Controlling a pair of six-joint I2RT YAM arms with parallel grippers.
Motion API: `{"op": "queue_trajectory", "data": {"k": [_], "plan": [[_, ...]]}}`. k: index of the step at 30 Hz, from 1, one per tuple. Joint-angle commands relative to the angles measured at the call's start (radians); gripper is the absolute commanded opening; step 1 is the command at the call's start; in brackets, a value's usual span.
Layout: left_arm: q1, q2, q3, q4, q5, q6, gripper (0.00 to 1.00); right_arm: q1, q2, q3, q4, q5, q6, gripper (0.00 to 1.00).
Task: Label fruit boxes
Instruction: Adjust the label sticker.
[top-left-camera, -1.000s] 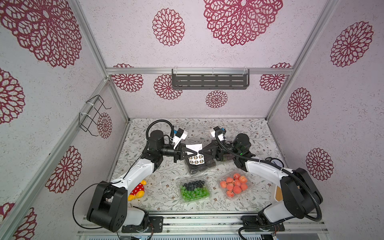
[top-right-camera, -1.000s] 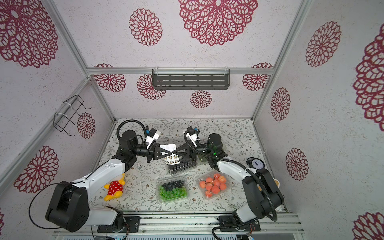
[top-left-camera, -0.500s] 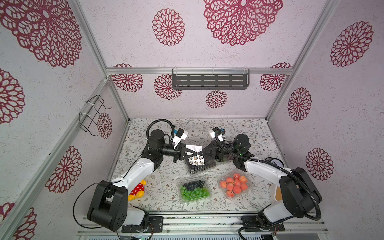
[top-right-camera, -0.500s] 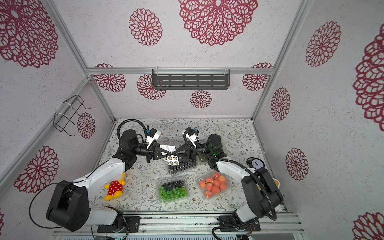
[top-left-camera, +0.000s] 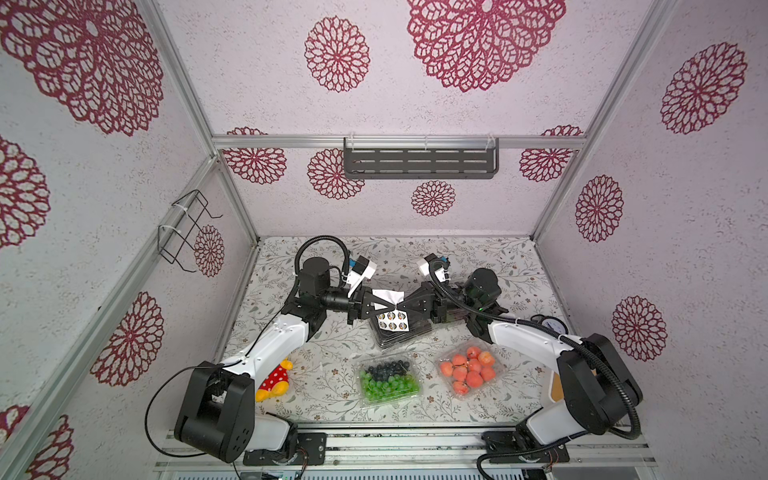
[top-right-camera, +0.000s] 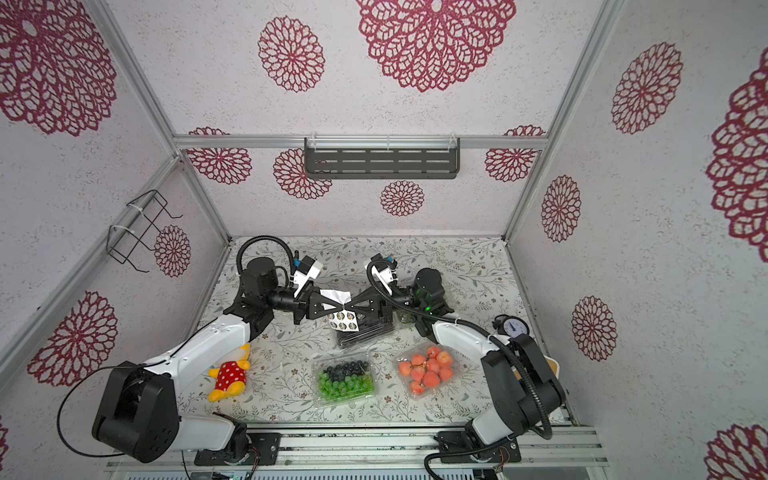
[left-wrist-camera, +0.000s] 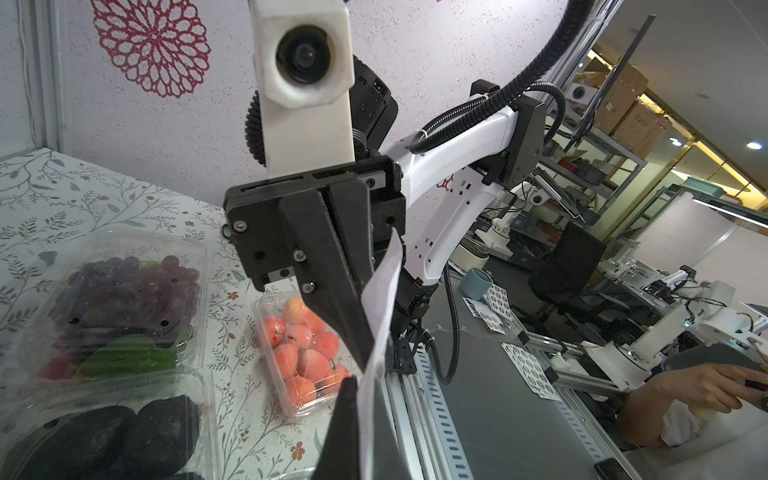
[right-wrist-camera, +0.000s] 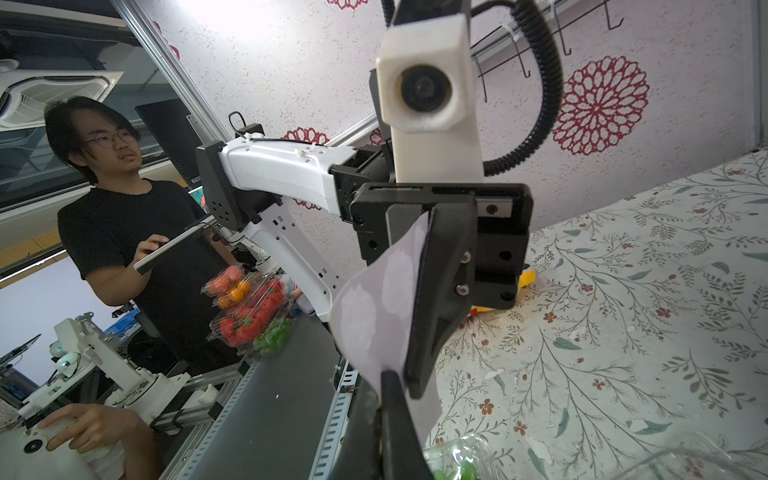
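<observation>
We are at the peeling step. None of the boxes shows a label that we can make out, and the sticker sheet (top-left-camera: 392, 325) hangs in the air over the middle of the counter (top-left-camera: 498, 266). The left claw (top-left-camera: 390, 309) and the right claw (top-left-camera: 403, 310) meet tip to tip there, each pressed together on the paper. We cannot tell whether the right one has a single sticker's rim or the sheet itself.

Directly below sits the black box (left-wrist-camera: 104, 432), with the purple box (left-wrist-camera: 120, 291) just beside it on the right arm's side. The green-and-blue box (top-left-camera: 388, 380) and the orange box (top-left-camera: 469, 371) lie side by side, not touching, near the front edge.

Next, we judge, the claws must draw apart gently so that one sticker lifts clean, then carry it down flat onto a lid. The limp paper may curl or cling to a finger.

Open counter lies toward the back edge. A plush toy (top-left-camera: 274, 380) near the left edge and a dial (top-left-camera: 550, 324) near the right edge sit close to the arms.
</observation>
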Motion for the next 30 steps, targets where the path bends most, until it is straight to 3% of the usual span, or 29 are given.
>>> {"op": "queue_trajectory", "data": {"k": [1, 7, 12, 17, 30], "plan": [[-0.007, -0.007, 0.005, -0.013, -0.021, 0.030, 0.00, -0.008, -0.021, -0.003, 0.068, 0.001, 0.017, 0.01], [-0.008, 0.000, 0.011, -0.018, -0.021, 0.027, 0.00, 0.023, 0.003, 0.005, 0.125, -0.021, 0.060, 0.02], [-0.005, -0.013, 0.000, -0.021, -0.023, 0.030, 0.00, 0.006, -0.043, -0.005, 0.040, 0.004, -0.010, 0.18], [-0.004, -0.024, -0.001, -0.046, -0.023, 0.046, 0.00, -0.001, -0.077, -0.003, -0.034, 0.022, -0.060, 0.21], [-0.004, -0.045, -0.008, -0.065, -0.020, 0.058, 0.00, -0.023, -0.128, 0.002, -0.246, 0.070, -0.199, 0.10]]}}
